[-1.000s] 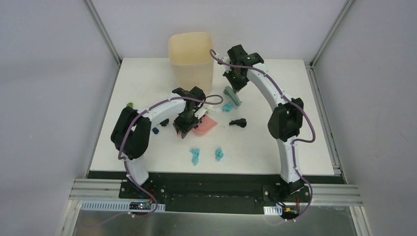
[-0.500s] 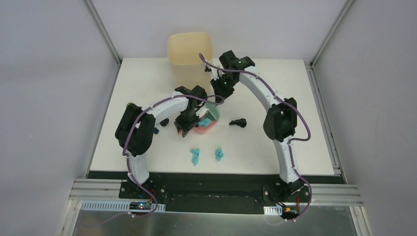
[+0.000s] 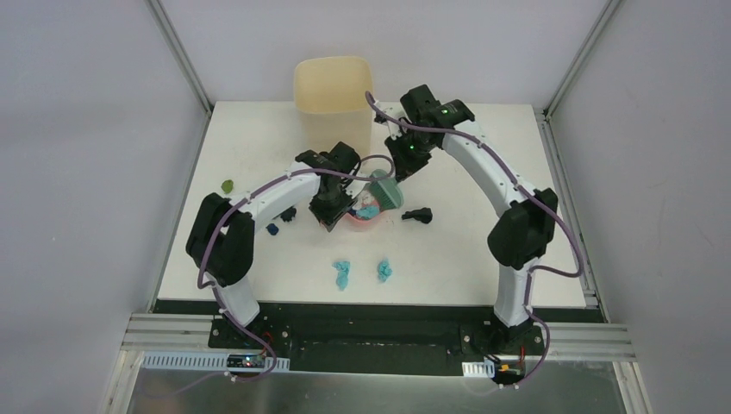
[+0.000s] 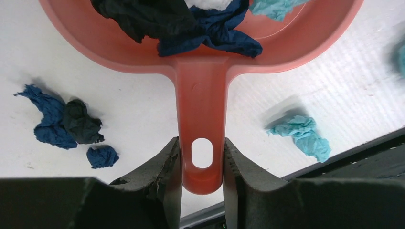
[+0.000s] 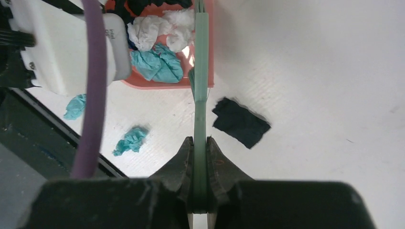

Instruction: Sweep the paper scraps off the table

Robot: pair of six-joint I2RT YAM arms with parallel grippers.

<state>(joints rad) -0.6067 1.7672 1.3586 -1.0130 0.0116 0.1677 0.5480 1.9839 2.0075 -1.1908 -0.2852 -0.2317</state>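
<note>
My left gripper [image 3: 332, 210] [image 4: 201, 148] is shut on the handle of the pink dustpan [image 3: 355, 222] [image 4: 200, 95], which is held a little above the white table [image 3: 483, 233]. The pan holds black, navy, white and light blue paper scraps [image 5: 157, 64]. My right gripper [image 3: 405, 159] [image 5: 200, 143] is shut on the teal brush [image 3: 385, 188] [image 5: 201, 62], whose head stands at the pan's open edge. On the table lie two light blue scraps [image 3: 342, 274] [image 3: 384, 271], a black one [image 3: 418, 215] [image 5: 241, 121], navy and black ones [image 3: 274, 228] [image 4: 62, 121], and a green one [image 3: 227, 185].
A tall cream bin [image 3: 334, 99] stands at the table's back, just behind the dustpan and both grippers. Grey walls and metal rails frame the table. The black base strip runs along the near edge.
The brush swept left from beside the pan and pushed a light blue scrap into it. The right arm has since drawn back a little. The dustpan shifted slightly right and back.
</note>
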